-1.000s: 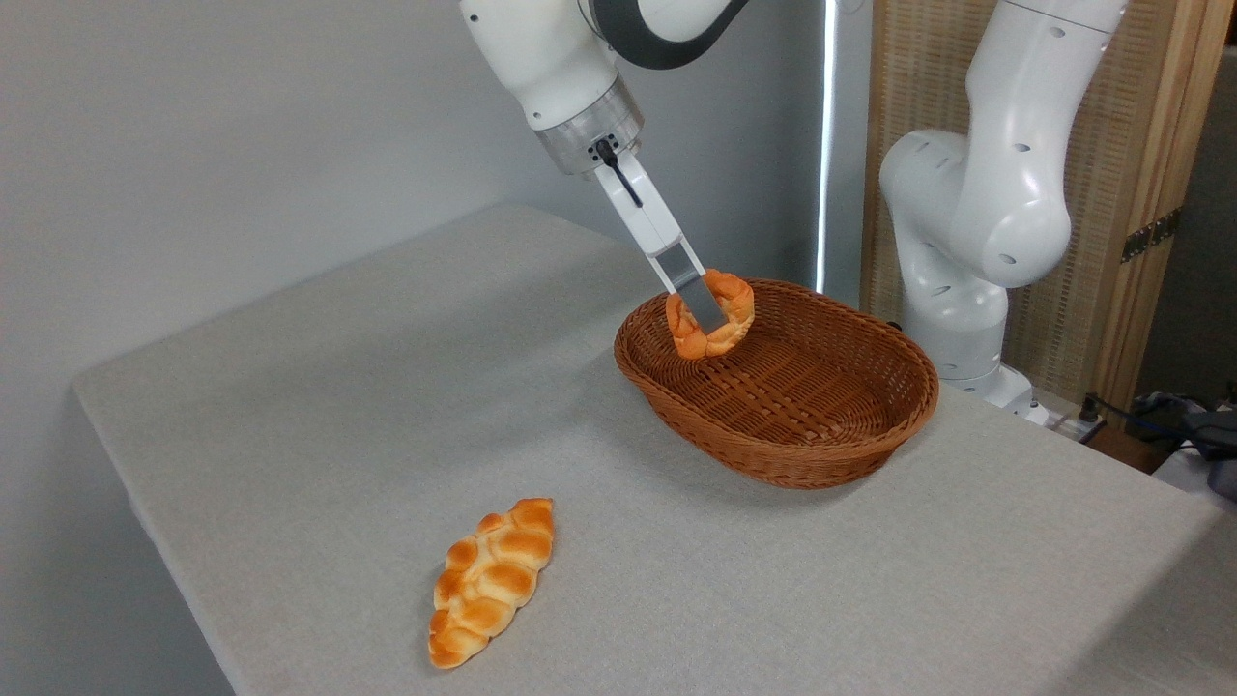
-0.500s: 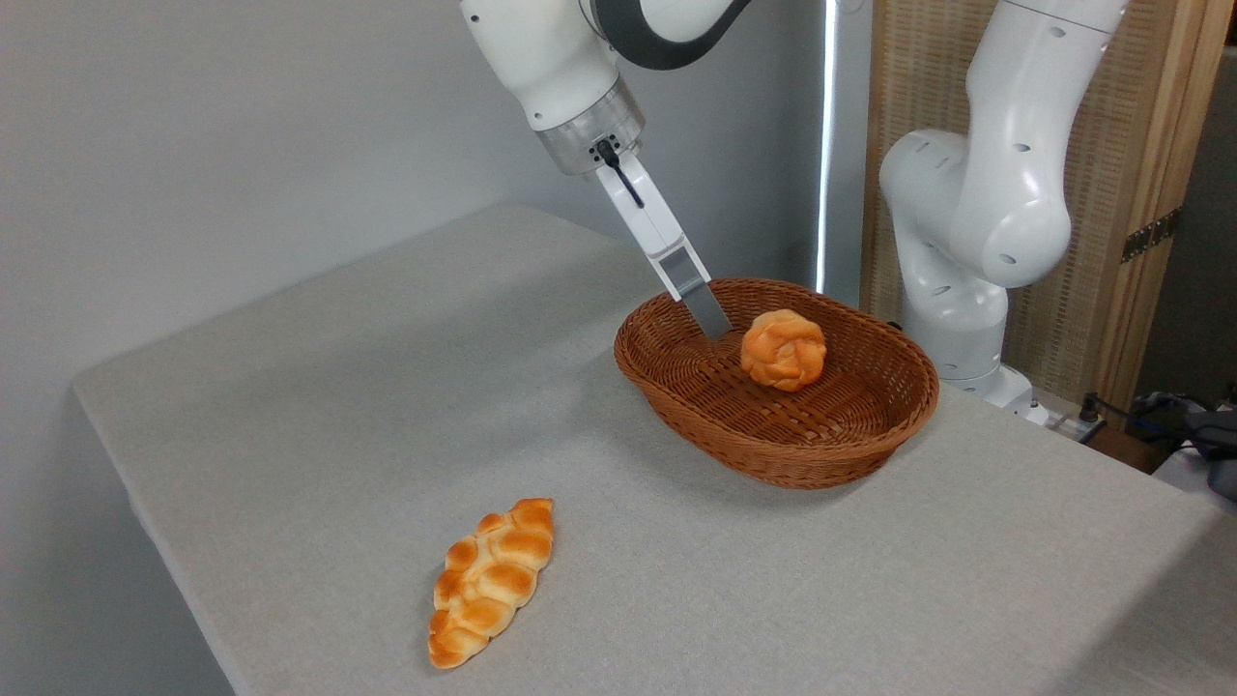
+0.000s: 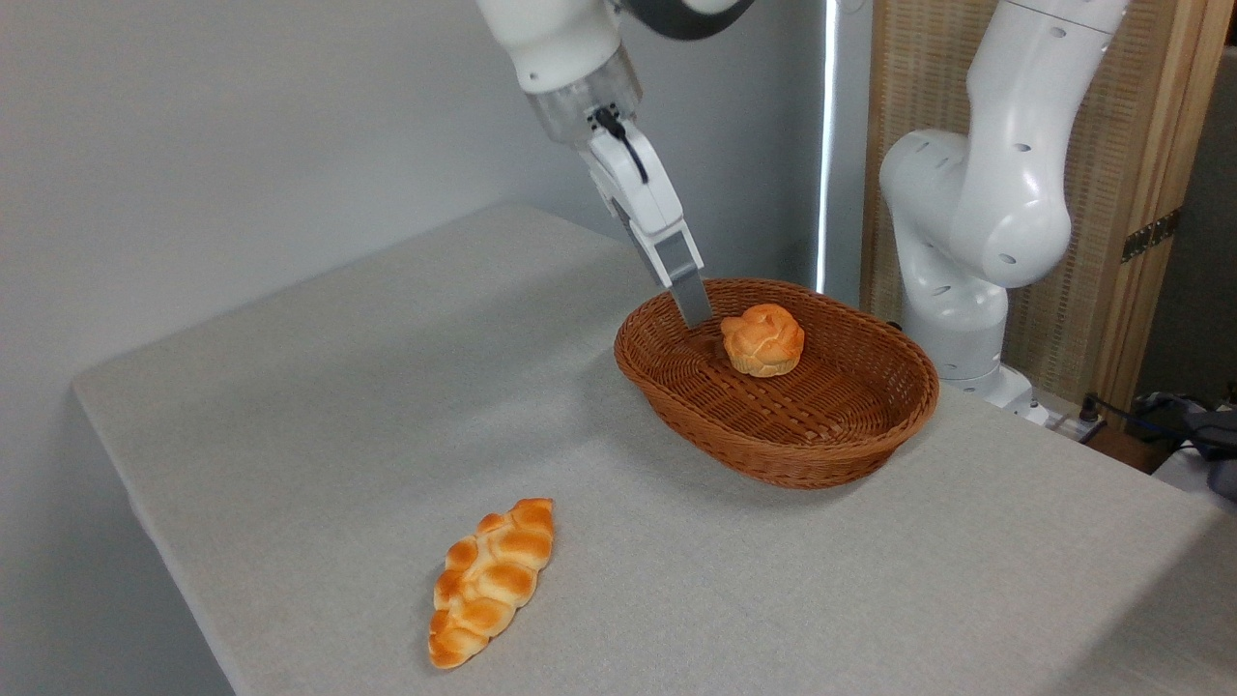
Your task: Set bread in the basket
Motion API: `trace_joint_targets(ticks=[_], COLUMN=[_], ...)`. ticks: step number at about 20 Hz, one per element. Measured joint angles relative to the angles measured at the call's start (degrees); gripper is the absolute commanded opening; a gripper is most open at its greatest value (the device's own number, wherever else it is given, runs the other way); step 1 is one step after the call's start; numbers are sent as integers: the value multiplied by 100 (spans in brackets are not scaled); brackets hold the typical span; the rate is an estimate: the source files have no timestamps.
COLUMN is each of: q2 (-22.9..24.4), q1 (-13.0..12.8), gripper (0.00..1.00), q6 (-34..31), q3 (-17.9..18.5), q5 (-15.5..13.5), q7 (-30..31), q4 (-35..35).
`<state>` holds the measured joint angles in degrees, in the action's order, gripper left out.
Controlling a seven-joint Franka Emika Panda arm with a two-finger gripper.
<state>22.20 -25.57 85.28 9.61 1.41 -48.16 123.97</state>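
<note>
On the grey desk (image 3: pixel 319 406), a braided golden loaf (image 3: pixel 491 582) lies at the near left. Further right, the pincer (image 3: pixel 694 311) hangs over the left rim of the wicker basket (image 3: pixel 821 454), holding nothing; seen edge-on, its opening cannot be judged. The bread (image 3: pixel 762 339) sits inside the basket, toward its far-left part. No writing is legible.

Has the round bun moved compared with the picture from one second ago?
Yes. The bun was then held above the left rim of the basket; it now lies inside the basket, further right, free of the gripper.
</note>
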Motion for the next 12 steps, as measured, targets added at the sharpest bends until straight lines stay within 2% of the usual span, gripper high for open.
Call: trace_joint_targets(ticks=[2,5,10,12], q2=[-5,-149,-858,-1077], q1=[7,16,17,22], gripper=[100,100,100,100], q6=[0,0,28,258], q3=[144,189,191,194], q5=[-10,-10,-10,-10], q7=[42,472,797,799], q4=[-259,-675,-1649,-1916])
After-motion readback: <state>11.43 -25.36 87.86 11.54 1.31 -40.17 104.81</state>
